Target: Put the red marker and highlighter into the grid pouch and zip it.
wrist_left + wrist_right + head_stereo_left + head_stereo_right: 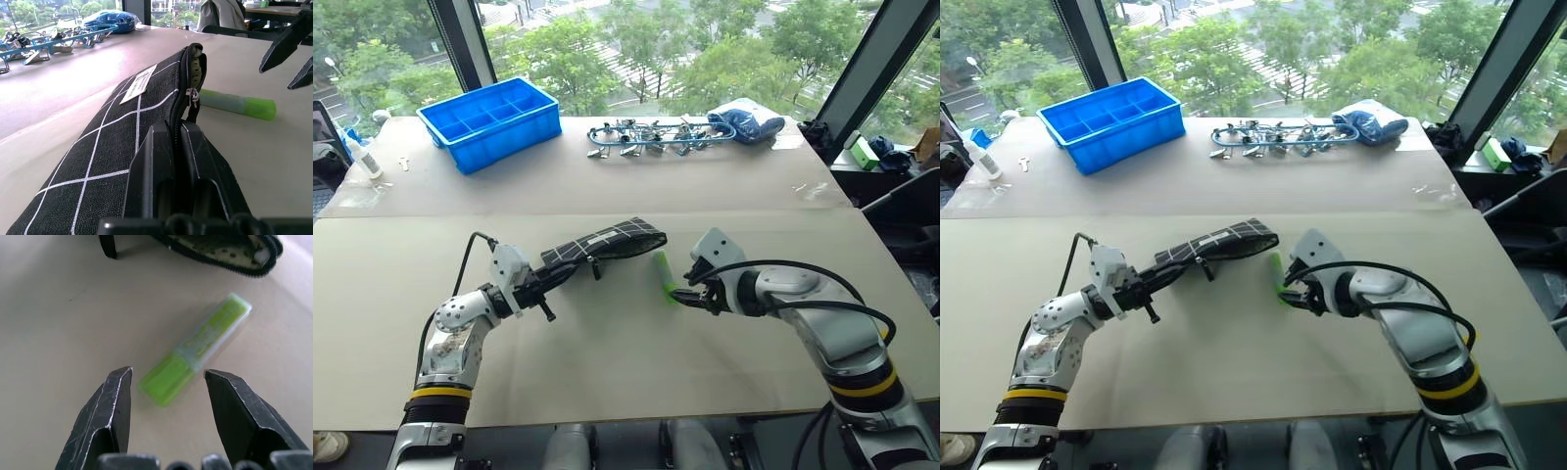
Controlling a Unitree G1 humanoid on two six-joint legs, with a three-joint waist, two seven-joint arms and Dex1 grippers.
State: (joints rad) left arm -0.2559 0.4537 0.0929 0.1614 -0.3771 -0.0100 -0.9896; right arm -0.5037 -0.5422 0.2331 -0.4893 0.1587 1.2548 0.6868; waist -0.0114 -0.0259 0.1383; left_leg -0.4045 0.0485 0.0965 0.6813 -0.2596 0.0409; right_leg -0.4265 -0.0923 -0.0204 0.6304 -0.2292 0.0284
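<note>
My left gripper is shut on one end of the grid pouch, holding it just above the table with its zipper open. The lime-green highlighter lies flat on the table beside the pouch's open end. Over the highlighter's near end hovers my right gripper, tilted downward; it is open, with one finger on each side and neither touching the pen. The pouch's open mouth lies just past the highlighter. The red marker is out of view.
A blue divided bin stands at the back left. A row of metal clips and a blue bundle lie at the back centre. A white bottle lies at the far left edge.
</note>
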